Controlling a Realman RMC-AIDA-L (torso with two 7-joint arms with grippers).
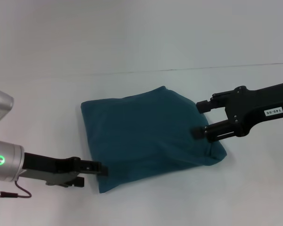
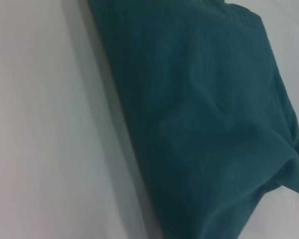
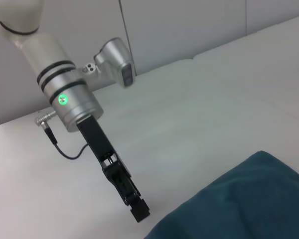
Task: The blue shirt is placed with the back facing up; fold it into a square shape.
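blue shirt [image 1: 146,134]: folded into a rough, puffy square at the middle of the white table [image 1: 141,52]; its 4 o'clock corner bulges and sags.
right gripper [image 1: 201,120]: at the shirt's 3 o'clock edge, its two fingers spread apart, one at the upper corner and one lower over the cloth; pinching nothing that shows.
left gripper [image 1: 103,170]: low at the shirt's 7 o'clock corner, tip just beside the fabric edge; its claw is spread.
left wrist view: shirt [image 2: 204,124] fills most of the picture, bare table beside it.
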